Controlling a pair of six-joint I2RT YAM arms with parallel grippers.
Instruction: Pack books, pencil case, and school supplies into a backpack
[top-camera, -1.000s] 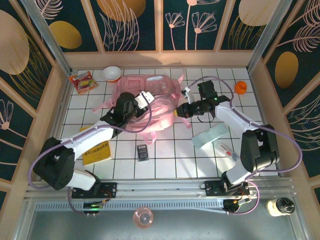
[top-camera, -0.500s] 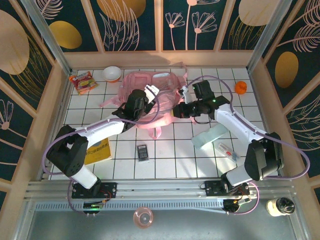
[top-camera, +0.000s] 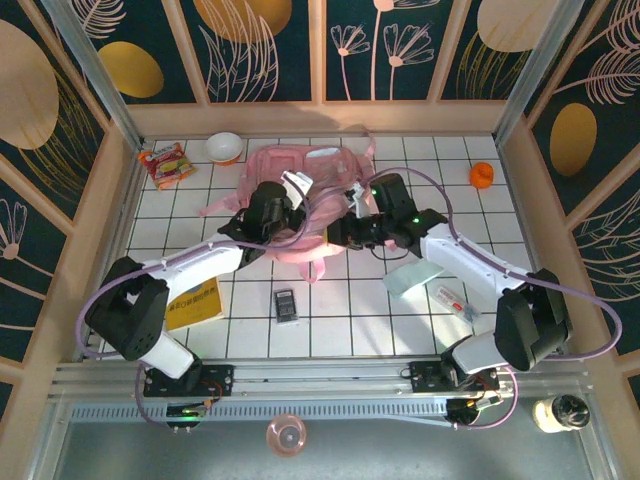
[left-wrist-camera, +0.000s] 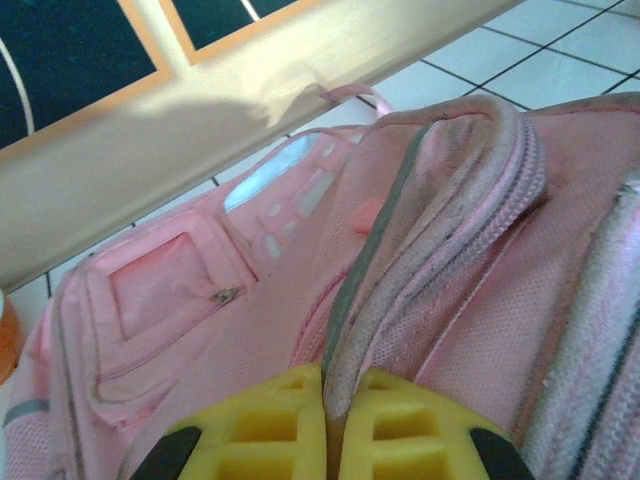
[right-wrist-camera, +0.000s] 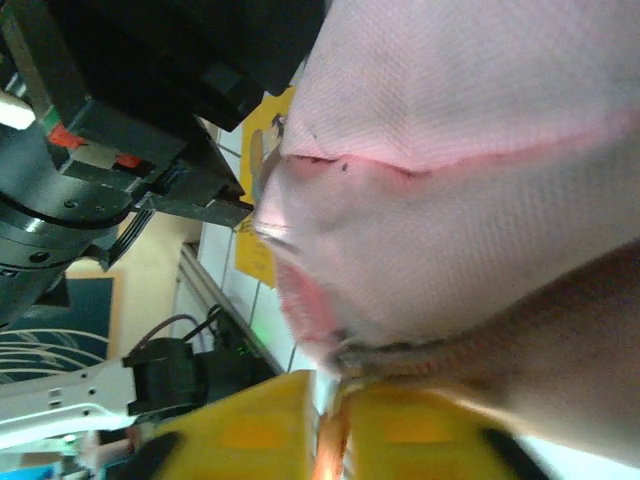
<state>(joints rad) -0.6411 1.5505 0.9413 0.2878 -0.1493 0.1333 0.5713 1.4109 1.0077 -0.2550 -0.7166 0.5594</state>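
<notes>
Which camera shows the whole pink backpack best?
The top external view: the backpack shows its full outline there, though both arms cover parts. The left wrist view gives a close-up of its zipped pockets and a seam pinched by the left gripper. In the right wrist view it is stretched pink fabric, too close to recognise.

1. The left arm (top-camera: 190, 265) reaches forward and inward; the left gripper (left-wrist-camera: 325, 390) is clamped, pinching a ridge of the backpack (left-wrist-camera: 180, 290).
2. The right arm (top-camera: 465, 262) bends inward to meet it; the right gripper (right-wrist-camera: 330, 400) has its fingers a narrow slit apart.
</notes>
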